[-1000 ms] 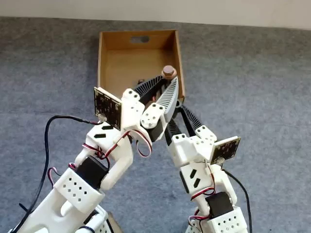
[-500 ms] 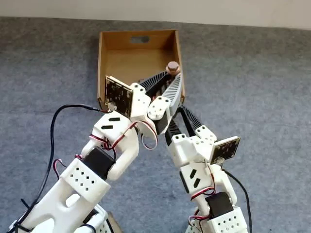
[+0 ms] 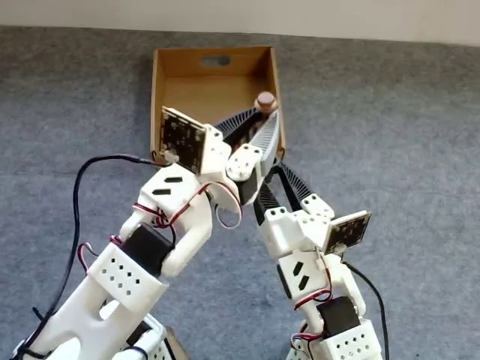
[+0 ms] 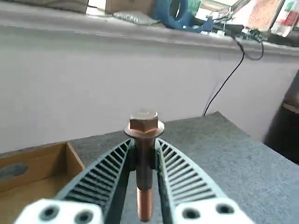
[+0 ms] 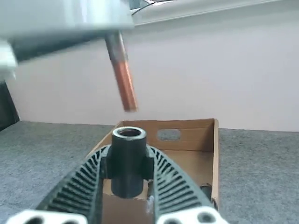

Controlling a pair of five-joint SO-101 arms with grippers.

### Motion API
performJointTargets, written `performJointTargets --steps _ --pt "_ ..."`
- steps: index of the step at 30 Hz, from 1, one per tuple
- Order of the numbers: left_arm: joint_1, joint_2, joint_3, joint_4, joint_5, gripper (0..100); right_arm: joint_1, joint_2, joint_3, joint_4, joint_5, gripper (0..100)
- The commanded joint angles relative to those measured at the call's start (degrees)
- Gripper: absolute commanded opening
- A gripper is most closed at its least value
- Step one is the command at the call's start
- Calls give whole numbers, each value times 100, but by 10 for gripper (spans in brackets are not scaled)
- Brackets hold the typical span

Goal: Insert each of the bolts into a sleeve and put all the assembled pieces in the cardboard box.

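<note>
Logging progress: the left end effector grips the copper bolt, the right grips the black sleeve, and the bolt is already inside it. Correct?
No: in the right wrist view the copper bolt hangs with its tip above the black sleeve, not inside it. The rest holds.

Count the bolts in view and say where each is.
1. The bolt is held head up in the left gripper, its tip just above the sleeve in the right gripper. More may be hidden in the cardboard box behind the arms.

Looks steeply down on grey carpeted table [image 3: 397,112] from above; faces pale wall [image 4: 70,88] closely from both wrists; shares open brown cardboard box [image 3: 180,64] [image 5: 209,149].
</note>
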Motion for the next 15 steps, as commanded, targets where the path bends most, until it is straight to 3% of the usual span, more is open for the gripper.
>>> performJointTargets --steps 1,13,15 --pt "-4 -4 -532 0 -9 10 -31 -92 690 -136 88 5" --pt "338 -4 -576 747 -18 10 -31 -92 690 -136 88 5" --pt "347 -4 -549 756 -281 10 -31 -92 690 -136 88 5"
